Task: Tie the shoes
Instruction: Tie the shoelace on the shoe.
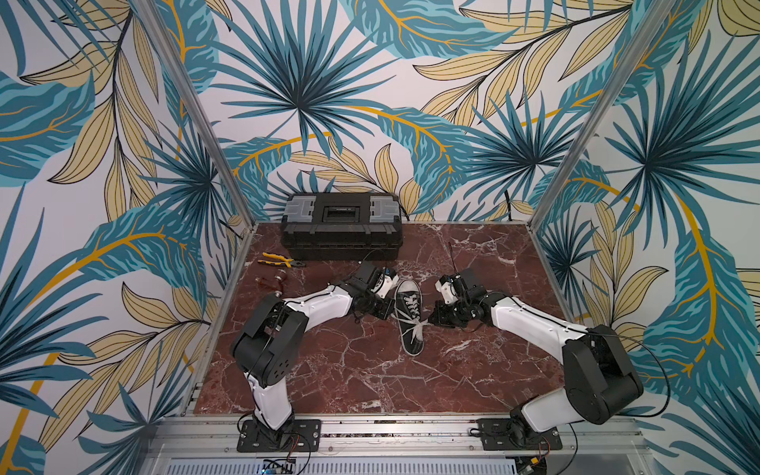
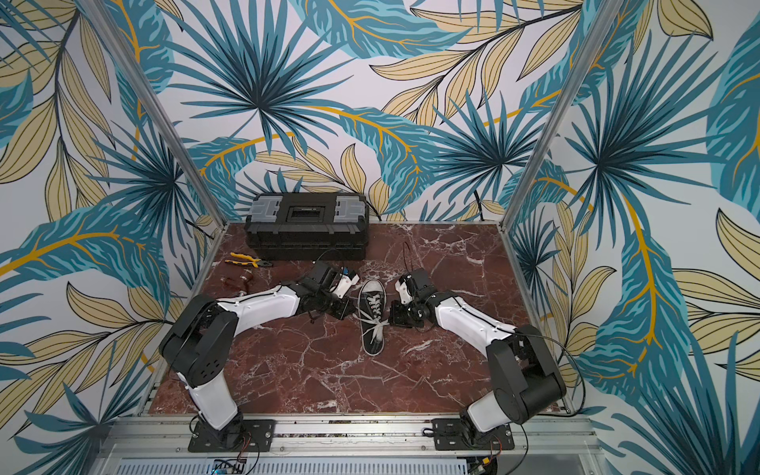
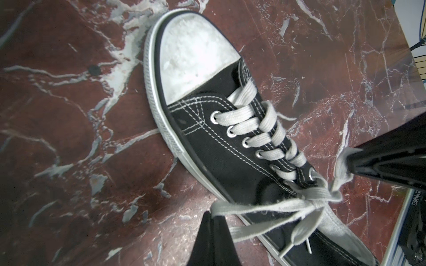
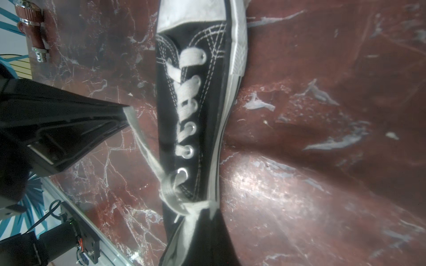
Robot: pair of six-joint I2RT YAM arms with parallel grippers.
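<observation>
- Shoe [image 1: 409, 314] lies mid-counter [image 1: 329, 370], toe toward the far edge, heel toward the near one.
- Left tool [image 3: 208, 214] and right tool [image 3: 351, 161] flank it, equally near, each pinched shut on the laces [image 3: 318, 194].
- Tightening likely means pulling apart, across the shoe's length.

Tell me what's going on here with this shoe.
Two robot arms are tying a black sneaker on the marble table. The left gripper and right gripper are each shut on part of the white laces, drawn out to opposite sides of a knot by the top eyelets. It looks like a bow pulled taut.
</observation>
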